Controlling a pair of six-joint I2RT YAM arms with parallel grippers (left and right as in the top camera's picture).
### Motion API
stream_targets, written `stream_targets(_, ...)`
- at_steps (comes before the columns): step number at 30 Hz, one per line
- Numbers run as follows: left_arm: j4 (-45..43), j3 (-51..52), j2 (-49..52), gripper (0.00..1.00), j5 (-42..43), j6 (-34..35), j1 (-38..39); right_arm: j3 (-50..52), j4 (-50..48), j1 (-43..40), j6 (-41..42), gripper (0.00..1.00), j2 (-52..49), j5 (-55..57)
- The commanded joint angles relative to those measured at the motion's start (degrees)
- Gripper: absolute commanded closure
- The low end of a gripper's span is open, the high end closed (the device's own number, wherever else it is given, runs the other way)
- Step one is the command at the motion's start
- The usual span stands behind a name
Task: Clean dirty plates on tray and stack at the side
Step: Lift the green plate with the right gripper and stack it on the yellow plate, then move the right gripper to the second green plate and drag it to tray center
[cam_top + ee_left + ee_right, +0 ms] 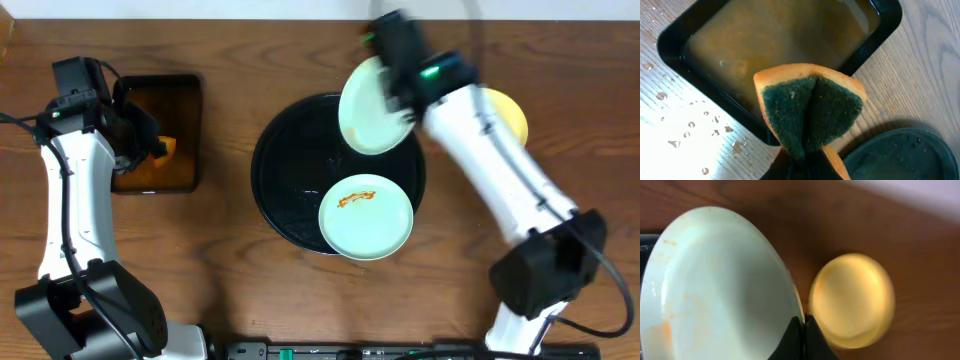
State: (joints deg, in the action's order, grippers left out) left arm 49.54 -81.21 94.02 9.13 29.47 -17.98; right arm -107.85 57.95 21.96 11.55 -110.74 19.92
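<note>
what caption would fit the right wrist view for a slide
Right gripper pinching the rim of a mint plate, yellow plate on the table beyond.

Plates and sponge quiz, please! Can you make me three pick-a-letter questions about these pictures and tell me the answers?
1. Where is the yellow plate?
A. In the brown liquid
B. On top of another plate
C. On the table, beside the round black tray

2. How many mint-blue plates are there?
A. Two
B. One
C. Four

3. What is the left gripper doing?
A. Open and empty
B. Shut on the sponge
C. Shut on a plate

Answers:
1 C: it sits on bare wood next to the tray.
2 A: the smeared plate lies on the tray, and the right gripper holds the second plate.
3 B: it pinches the folded sponge.
</note>
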Motion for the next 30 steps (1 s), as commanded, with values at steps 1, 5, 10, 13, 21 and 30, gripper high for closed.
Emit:
stream_targets(1,0.13,0.52,0.28,0.92,0.72,-1.4,-0.11,0.83,0.22,-13.11,7.3,0.99,0.46,-26.38)
stream_targets(5,0.09,0.52,0.28,0.92,0.72,-1.38,-0.11,6.99,1.03,-32.35,7.32,0.99,0.42,-29.0)
stream_targets(10,-0.28,0.52,0.28,0.92,0.74,-1.38,-0.11,14.43,-4.44,-39.28,7.3,0.99,0.35,-29.73)
stream_targets(13,-0.31,0.52,0.28,0.92,0.74,-1.38,-0.11,18.58,-8.7,-40.04,7.3,0.99,0.35,-31.19)
stream_targets(21,-0.28,0.52,0.28,0.92,0.74,-1.4,-0.11,20.57,-10.43,-36.3,3.82,0.53,0.0,-35.19)
stream_targets(30,-0.28,0.52,0.28,0.92,0.74,-1.4,-0.11,19.32,2.75,-27.02,-5.4,0.51,0.42,-44.54)
